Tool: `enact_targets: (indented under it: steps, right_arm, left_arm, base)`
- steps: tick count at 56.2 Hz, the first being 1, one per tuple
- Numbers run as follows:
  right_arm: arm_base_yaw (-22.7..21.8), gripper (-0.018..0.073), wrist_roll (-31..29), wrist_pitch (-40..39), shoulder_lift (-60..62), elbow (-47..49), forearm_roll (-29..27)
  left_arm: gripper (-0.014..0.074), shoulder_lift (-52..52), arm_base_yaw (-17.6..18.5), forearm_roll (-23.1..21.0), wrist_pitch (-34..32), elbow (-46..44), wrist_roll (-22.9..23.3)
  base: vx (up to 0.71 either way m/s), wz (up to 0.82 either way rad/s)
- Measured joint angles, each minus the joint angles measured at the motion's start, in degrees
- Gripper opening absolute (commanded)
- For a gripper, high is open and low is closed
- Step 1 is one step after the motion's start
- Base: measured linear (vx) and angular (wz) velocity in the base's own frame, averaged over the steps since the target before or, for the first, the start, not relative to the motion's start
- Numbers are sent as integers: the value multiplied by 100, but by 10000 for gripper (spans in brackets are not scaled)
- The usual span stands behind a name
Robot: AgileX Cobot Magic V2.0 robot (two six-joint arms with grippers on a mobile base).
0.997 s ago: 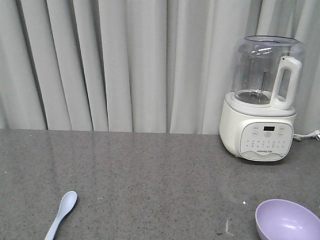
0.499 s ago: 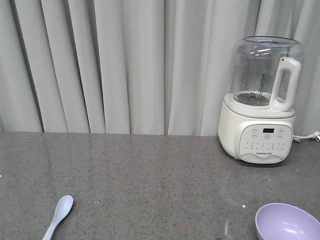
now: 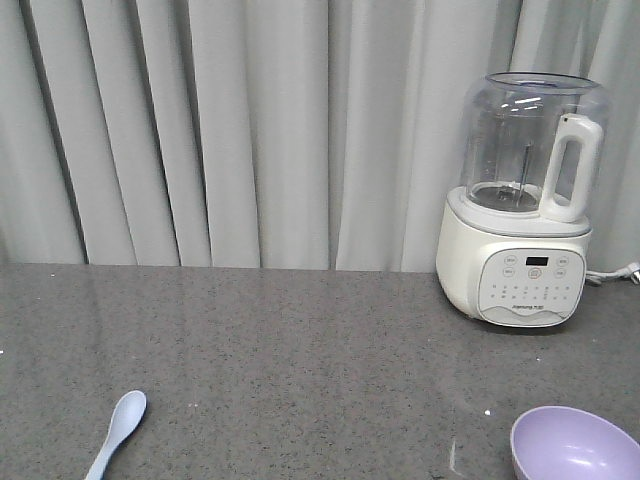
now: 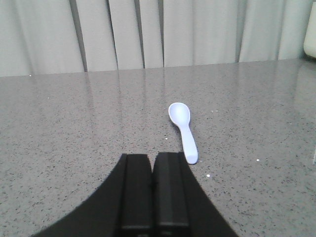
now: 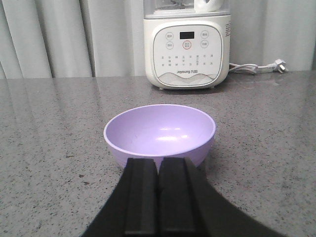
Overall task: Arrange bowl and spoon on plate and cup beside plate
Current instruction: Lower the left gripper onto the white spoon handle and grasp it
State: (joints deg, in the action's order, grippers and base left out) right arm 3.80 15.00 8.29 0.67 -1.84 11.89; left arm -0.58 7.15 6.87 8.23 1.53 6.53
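nothing yet placed; left gripper (image 4: 152, 163), clenched empty, just behind small pale bluish-white plastic spoon (image 4: 182, 129) on grey speckled counter (image 3: 300, 350); right gripper (image 5: 158, 165), clenched empty, just behind round lavender plastic bowl (image 5: 159, 132); either likely must open before grasping

grey speckled countertop (image 3: 300, 340) carries the spoon (image 3: 118, 430), the bowl (image 3: 570, 445) and a white blender (image 3: 520, 200).

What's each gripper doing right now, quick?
Left gripper: closed, holding nothing; the spoon lies just ahead of it.
Right gripper: closed, holding nothing; the bowl sits just ahead of it.
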Motion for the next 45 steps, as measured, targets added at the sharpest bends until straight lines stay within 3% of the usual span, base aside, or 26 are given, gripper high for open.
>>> enact_targets:
  steps: [9, 10, 14, 21, 33, 45]
  right_arm:
    - [0, -8, 0, -545, 0, 0, 204]
    - [0, -8, 0, -1125, 0, 11, 369]
    - [0, -8, 0, -1175, 0, 256, 483]
    - [0, -8, 0, -924, -230, 1503, 559]
    - [0, -8, -17, -973, -2205, 3675, 957]
    - [0, -8, 26, -926, -3740, 4221, 1002]
  left_arm:
    - [-3, 0, 0, 0, -612, -5, 8]
    - [-3, 0, 0, -43, -1224, -132, 255]
    - [-3, 0, 0, -95, -1398, -491, 544]
    - [-3, 258, 0, -113, -1228, -1701, 702]
    - [-3, 2535, 0, -113, -1008, -4003, 199]
    - [-1, 4309, 0, -113, -768, -4621, 126]
  base:
    - [0, 0]
    - [0, 0]
    - [0, 0]
    - [0, 0]
    - [0, 0]
    - [0, 0]
